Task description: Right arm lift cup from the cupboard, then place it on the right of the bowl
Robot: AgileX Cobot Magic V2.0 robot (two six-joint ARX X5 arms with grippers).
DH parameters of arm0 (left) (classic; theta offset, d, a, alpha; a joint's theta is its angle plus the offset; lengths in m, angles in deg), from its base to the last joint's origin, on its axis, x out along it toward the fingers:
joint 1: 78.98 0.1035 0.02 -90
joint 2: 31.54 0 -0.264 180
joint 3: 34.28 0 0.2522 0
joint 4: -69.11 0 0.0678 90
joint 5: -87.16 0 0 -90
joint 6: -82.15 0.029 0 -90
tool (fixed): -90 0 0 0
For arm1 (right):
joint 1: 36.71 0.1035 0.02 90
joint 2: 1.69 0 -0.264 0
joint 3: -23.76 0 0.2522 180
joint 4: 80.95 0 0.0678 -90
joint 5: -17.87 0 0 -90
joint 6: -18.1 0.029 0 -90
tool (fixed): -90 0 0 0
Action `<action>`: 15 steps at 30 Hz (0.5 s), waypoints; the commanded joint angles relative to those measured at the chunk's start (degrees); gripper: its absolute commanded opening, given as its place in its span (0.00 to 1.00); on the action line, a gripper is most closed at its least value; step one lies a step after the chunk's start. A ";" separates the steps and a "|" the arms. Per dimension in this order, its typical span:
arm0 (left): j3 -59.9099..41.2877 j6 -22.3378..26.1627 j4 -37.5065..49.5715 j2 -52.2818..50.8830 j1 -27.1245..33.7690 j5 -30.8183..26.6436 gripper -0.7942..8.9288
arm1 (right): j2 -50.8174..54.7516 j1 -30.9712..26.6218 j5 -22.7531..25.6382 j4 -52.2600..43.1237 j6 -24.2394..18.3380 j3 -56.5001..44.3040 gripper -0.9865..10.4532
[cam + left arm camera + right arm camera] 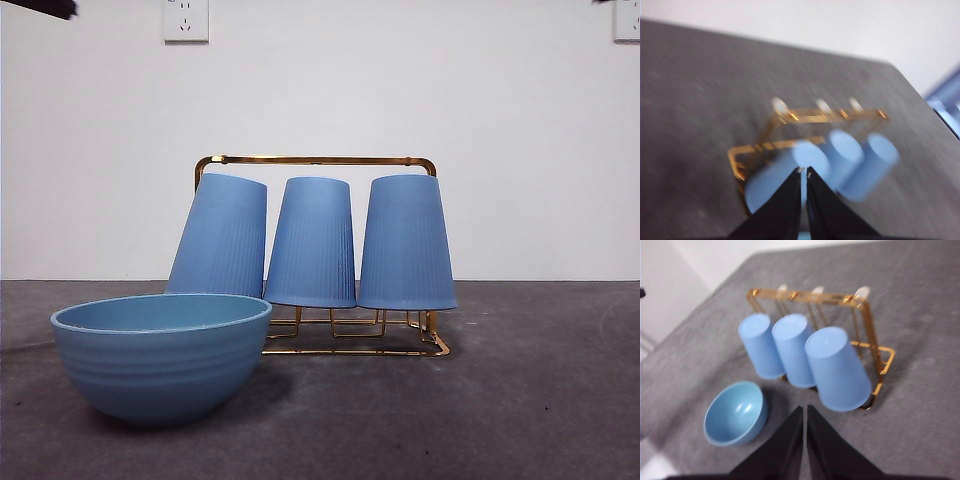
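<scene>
High up to the right of the cups, right gripper (804, 412) closed

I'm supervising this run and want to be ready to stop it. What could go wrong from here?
The three cups sit close together upside down on the rack; lifting the nearest cup might knock the middle cup. The light rack may lift along. The right pincer is shut, so it must open first.

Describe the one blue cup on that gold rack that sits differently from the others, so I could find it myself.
Find the low gold metal wire rack standing on the dark grey table, behind the wide round light-blue bowl. Three tall ribbed matte blue cups hang upside down on it in a row. The leaning blue cup is the end one nearest the bowl; it tilts sideways, while the other two sit nearly straight.
</scene>
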 commanded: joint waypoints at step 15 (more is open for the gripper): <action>2.08 11.41 -3.58 4.90 -3.80 9.70 0.21 | -6.01 4.33 -2.43 -0.70 -6.49 1.46 0.14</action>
